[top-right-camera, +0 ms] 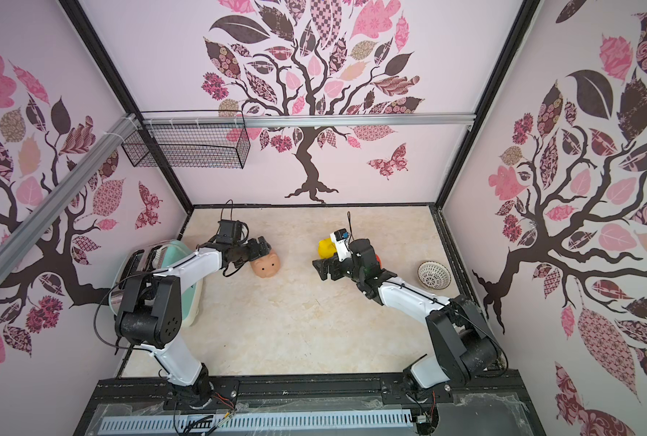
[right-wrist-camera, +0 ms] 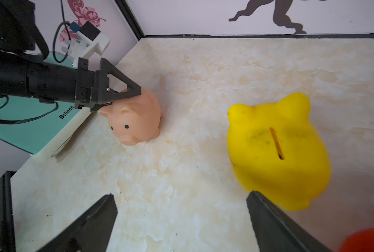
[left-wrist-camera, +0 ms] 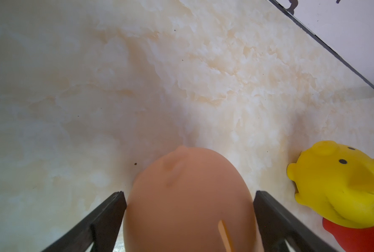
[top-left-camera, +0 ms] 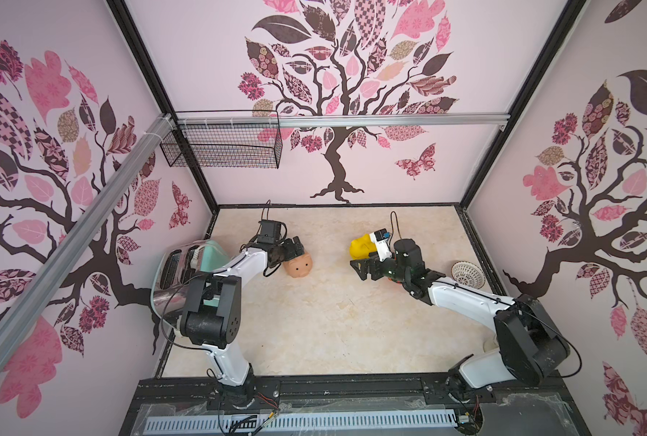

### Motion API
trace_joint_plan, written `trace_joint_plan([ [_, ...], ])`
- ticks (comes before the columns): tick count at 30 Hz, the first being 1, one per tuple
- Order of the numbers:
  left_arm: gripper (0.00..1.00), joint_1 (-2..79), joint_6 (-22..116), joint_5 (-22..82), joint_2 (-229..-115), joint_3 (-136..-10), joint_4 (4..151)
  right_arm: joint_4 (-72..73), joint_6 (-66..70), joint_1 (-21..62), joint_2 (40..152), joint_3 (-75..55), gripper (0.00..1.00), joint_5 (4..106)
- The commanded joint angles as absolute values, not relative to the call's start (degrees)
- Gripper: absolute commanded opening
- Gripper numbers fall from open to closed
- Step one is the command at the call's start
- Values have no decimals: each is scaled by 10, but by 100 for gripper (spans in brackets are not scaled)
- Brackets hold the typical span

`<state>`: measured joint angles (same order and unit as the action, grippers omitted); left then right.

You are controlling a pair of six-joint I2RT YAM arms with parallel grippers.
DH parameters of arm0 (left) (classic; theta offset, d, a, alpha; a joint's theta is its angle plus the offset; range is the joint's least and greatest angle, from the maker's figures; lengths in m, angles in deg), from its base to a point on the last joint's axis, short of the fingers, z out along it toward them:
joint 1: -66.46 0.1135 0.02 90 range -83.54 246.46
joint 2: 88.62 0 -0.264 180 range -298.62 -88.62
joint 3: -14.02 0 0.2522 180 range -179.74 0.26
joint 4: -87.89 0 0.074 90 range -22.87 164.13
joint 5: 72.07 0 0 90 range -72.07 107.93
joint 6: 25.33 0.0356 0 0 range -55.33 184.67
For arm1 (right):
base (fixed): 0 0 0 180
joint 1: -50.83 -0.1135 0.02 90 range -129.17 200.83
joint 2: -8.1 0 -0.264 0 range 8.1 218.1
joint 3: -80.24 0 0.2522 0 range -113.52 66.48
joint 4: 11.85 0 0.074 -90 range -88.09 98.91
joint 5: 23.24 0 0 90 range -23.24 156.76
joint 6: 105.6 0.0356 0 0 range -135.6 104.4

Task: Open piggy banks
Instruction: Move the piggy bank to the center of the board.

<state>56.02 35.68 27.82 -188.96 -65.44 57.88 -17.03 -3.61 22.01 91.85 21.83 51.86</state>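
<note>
Straddling the tan pig (top-left-camera: 298,265), the left gripper (top-left-camera: 297,247) has its jaws spread at either flank; that pig stands upright on the table (top-left-camera: 333,321). The right gripper (right-wrist-camera: 181,196), jaws wide apart, hovers beside the upright yellow pig (right-wrist-camera: 277,150), with the red pig (left-wrist-camera: 356,237) next to it. A bowl (top-left-camera: 467,274) sits near the wall.

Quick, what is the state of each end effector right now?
Left end effector: open, straddling the peach piggy bank.
Right end effector: open, holding nothing, beside the yellow piggy bank.
</note>
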Motion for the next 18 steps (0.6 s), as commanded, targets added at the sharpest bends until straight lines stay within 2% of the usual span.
trace_joint_plan([
  [1,96,553,390,300,-1894,-668,570,-184,-28,217,887,235,100,588],
  [8,93,546,425,378,-1902,-667,591,-219,-19,218,838,273,100,645],
  [18,97,490,472,388,-1899,-674,573,-257,5,235,780,325,100,719],
])
